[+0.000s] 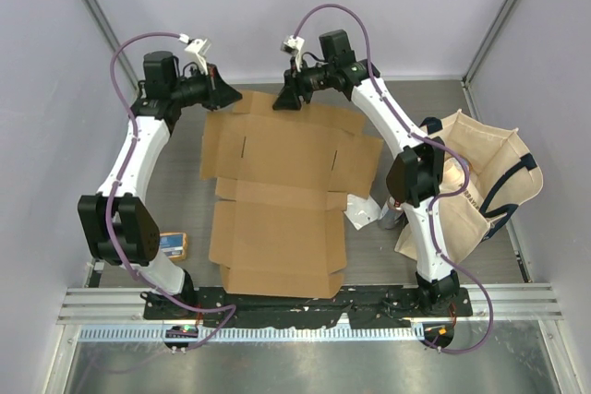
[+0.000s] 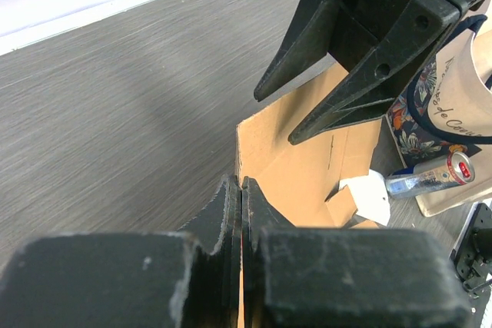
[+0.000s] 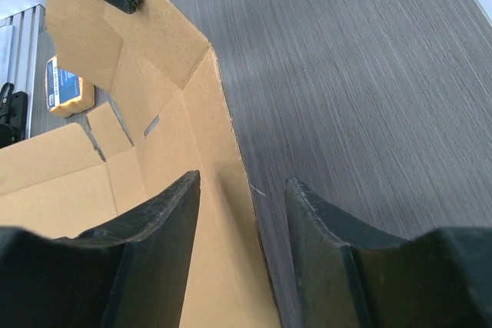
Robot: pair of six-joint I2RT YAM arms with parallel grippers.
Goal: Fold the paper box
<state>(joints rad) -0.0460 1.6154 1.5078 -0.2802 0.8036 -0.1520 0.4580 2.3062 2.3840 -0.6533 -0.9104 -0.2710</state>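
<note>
The paper box [image 1: 277, 200] is a brown die-cut cardboard sheet in the middle of the table, its far part raised high. My left gripper [image 1: 231, 99] is at the sheet's far left corner. In the left wrist view its jaws [image 2: 241, 186] are pressed together with the cardboard edge [image 2: 292, 167] running in between them. My right gripper [image 1: 288, 99] is at the far edge beside it. Its fingers [image 3: 243, 180] stand apart, one over the cardboard flap [image 3: 177, 136] and one over the bare table, so they straddle the edge without touching it.
A beige tote bag [image 1: 489, 182] lies at the right, with a drink can [image 2: 430, 176] and a white paper tag [image 1: 362, 212] beside it. An orange-and-blue packet [image 1: 174, 244] sits near the left arm's base. Grey walls close the back and sides.
</note>
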